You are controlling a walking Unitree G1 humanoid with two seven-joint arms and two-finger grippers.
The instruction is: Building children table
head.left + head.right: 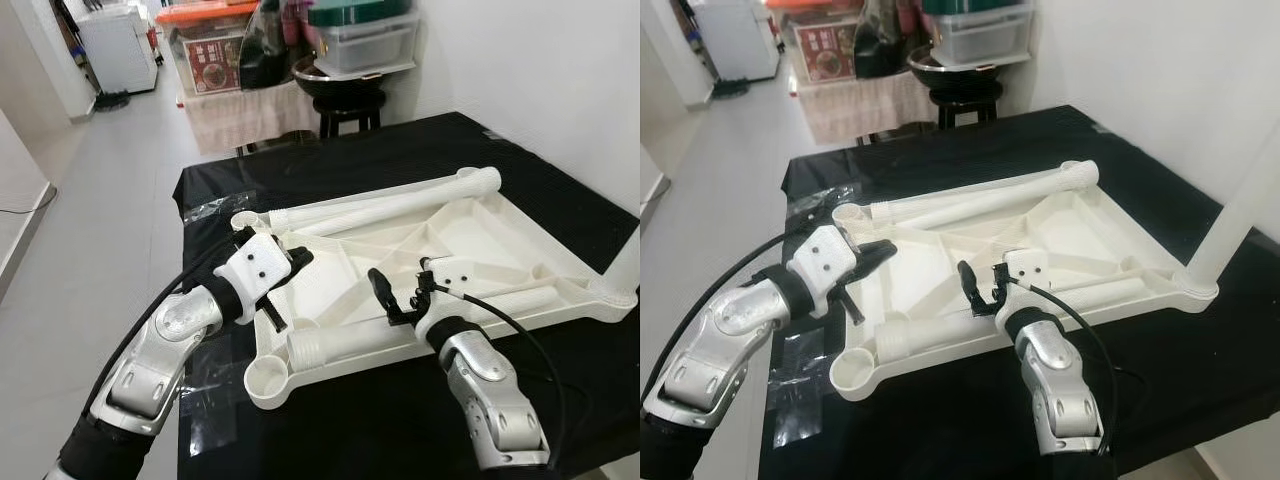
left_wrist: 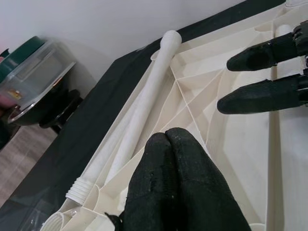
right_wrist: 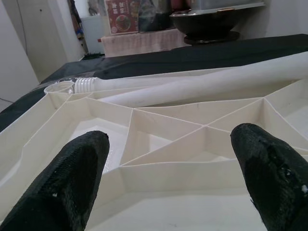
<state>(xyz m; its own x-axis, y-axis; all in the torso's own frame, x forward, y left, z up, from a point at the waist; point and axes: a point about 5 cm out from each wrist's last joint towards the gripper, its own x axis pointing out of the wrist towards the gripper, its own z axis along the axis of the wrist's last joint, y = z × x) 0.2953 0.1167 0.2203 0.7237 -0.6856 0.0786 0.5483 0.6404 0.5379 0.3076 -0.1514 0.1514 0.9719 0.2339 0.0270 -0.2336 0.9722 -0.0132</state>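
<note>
A white plastic tabletop (image 1: 480,230) lies upside down on the black-covered table, ribs facing up. Two white legs lie along its far edge, and another leg (image 1: 350,345) rests along the near edge beside an empty corner socket (image 1: 268,380). A fourth leg (image 1: 1235,215) stands upright in the right corner. My left gripper (image 1: 298,258) is shut on nothing and hovers over the tabletop's left part; its tips (image 2: 166,137) touch. My right gripper (image 1: 400,290) is open above the near middle ribs, its fingers (image 3: 77,178) spread wide.
The black table (image 1: 400,150) fills the middle of the scene, with clear plastic wrap (image 1: 205,215) on its left edge. Behind it stand a stool with a dark bowl (image 1: 345,85) and stacked storage boxes (image 1: 365,35). A white wall runs along the right; open floor lies to the left.
</note>
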